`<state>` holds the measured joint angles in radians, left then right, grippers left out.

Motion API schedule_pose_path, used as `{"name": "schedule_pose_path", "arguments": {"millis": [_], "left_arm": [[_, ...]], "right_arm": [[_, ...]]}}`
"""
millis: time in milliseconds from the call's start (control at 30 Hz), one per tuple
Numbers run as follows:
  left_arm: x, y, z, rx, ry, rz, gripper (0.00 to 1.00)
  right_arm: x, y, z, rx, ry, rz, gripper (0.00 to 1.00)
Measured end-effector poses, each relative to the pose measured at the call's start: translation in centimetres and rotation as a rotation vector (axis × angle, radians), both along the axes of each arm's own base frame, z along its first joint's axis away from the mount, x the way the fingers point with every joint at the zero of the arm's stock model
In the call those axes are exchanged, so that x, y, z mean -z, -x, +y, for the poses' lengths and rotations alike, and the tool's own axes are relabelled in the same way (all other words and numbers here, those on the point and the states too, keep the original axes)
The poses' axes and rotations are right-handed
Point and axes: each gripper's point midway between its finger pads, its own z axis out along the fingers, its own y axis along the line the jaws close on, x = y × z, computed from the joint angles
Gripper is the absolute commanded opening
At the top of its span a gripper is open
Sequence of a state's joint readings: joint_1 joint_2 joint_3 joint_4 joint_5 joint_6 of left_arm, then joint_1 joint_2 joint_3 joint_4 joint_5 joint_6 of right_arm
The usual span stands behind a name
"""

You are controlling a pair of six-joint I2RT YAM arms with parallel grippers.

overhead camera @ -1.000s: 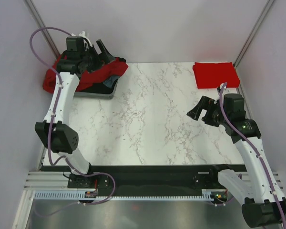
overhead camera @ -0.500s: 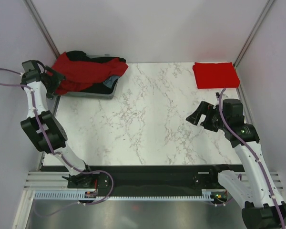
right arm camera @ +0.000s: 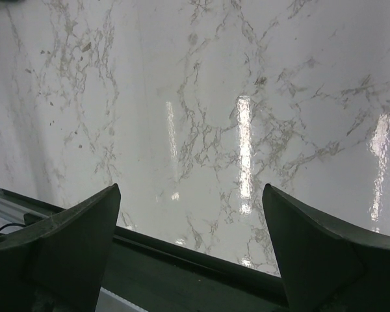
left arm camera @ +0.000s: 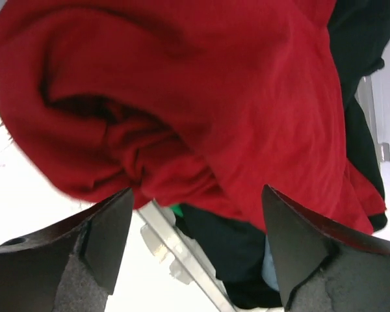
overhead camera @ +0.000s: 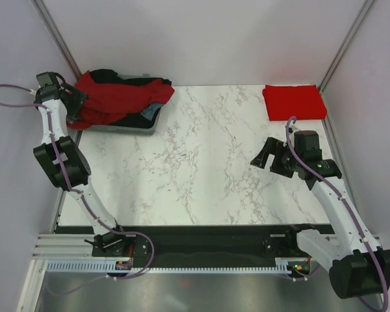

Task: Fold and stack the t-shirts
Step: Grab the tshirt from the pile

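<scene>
Crumpled dark-red cloth tee (left arm camera: 201, 97) sits just ahead of left gripper (left arm camera: 196, 192), fingers spread, prob. not touching. Right gripper (right arm camera: 190, 188), also spread, is well apart.

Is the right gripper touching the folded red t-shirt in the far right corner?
Apart. The top view shows bare marble table between the right gripper and the folded red t-shirt.

Grey tray (overhead camera: 133, 129) sits at marble table's (overhead camera: 201, 169) far-left corner.
</scene>
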<state>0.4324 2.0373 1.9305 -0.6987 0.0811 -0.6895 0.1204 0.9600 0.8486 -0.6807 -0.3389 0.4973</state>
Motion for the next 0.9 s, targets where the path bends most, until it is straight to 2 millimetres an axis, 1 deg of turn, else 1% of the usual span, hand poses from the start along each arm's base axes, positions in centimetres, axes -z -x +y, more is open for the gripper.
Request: {"name": "schedule_pose_path", "arguments": {"millis": [67,133,167,200,233,267,300,333,367,400,500,567,633,700,767,833,900], "left_arm": [[0.7,-1.0,0.5,-0.003,0.002,0.005,0.84],[1.3,-2.1,1.0,-0.003,-0.001,-0.002,0.79],[1.6,-2.6,1.1,-0.003,-0.002,-0.002,0.78],[1.8,-3.1,1.3,-0.001,-0.001,-0.002,0.75],[2.0,-3.6,1.4,0.0,-0.004,-0.006,0.7],[2.1,-4.0,1.5,0.0,-0.006,-0.008,0.62],[2.3,-4.5,1.6,0.0,-0.008,-0.011,0.43],[2.2,-5.1,1.5,-0.002,-0.008,-0.021,0.3],[2.1,-5.6,1.5,-0.002,-0.008,-0.029,0.07],[2.0,-6.0,1.4,-0.003,-0.006,-0.037,0.02],[1.4,-6.7,0.9,0.006,-0.006,-0.055,0.02],[1.0,-7.1,0.1,0.019,-0.004,-0.065,0.02],[0.2,-7.5,-0.8,0.028,-0.001,-0.084,0.02],[-1.1,-7.9,-2.1,0.039,0.009,-0.107,0.02],[-3.3,-8.2,-3.5,0.05,0.014,-0.148,0.02],[-6.6,-8.8,-4.7,0.064,0.009,-0.215,0.02],[-10.7,-8.9,-6.7,0.103,0.013,-0.304,0.02]], "right_arm": [[0.4,-0.5,0.0,-0.001,0.008,0.006,0.98],[0.8,-1.0,0.0,-0.002,0.011,0.01,0.98],[1.1,-1.2,0.0,-0.002,0.011,0.014,0.98],[1.3,-1.4,0.1,-0.002,0.011,0.016,0.98],[1.5,-1.6,0.1,-0.003,0.011,0.021,0.98],[1.8,-1.8,0.1,-0.003,0.011,0.025,0.98],[2.0,-2.0,0.1,-0.003,0.012,0.027,0.98],[2.2,-2.1,0.1,-0.004,0.014,0.03,0.98],[2.5,-2.1,0.1,-0.006,0.016,0.033,0.98],[2.7,-2.1,0.1,-0.007,0.018,0.037,0.98],[3.1,-2.0,0.1,-0.007,0.021,0.045,0.98],[3.3,-1.9,0.1,-0.007,0.021,0.049,0.98],[3.3,-1.9,0.1,-0.007,0.02,0.048,0.98],[3.2,-1.9,0.1,-0.007,0.017,0.043,0.98],[2.8,-1.8,0.1,-0.006,0.014,0.029,0.98],[2.2,-1.7,0.2,-0.004,0.006,0.008,0.98],[1.4,-1.5,0.2,-0.001,-0.003,-0.016,0.98]]}}
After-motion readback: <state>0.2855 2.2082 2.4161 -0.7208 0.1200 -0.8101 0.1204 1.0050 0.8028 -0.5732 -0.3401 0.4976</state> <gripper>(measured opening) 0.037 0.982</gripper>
